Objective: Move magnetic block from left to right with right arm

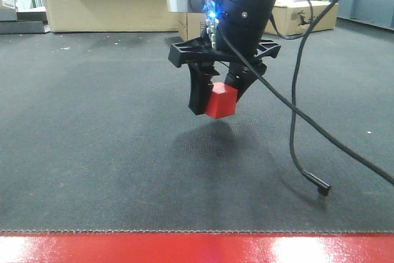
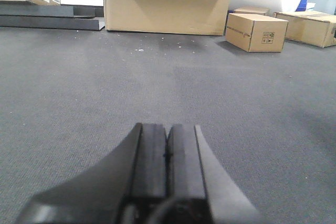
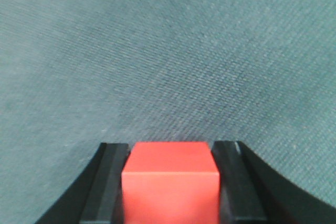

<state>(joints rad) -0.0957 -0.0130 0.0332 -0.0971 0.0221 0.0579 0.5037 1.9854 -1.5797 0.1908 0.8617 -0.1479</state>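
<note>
While the small matte solid-red magnetic cube point(image 1: 221, 101) sat clamped squarely between the black right gripper's point(image 1: 217, 98) 2 fingers, it hung clear above the dark textured mat point(image 1: 92, 146), so release called for lowering straight down.

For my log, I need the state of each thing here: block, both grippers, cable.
magnetic block: clamped in the right gripper, off the floor, tilted.
right gripper: shut on the block.
left gripper: shut, empty.
black cable: hanging loose, end near the floor.
</note>
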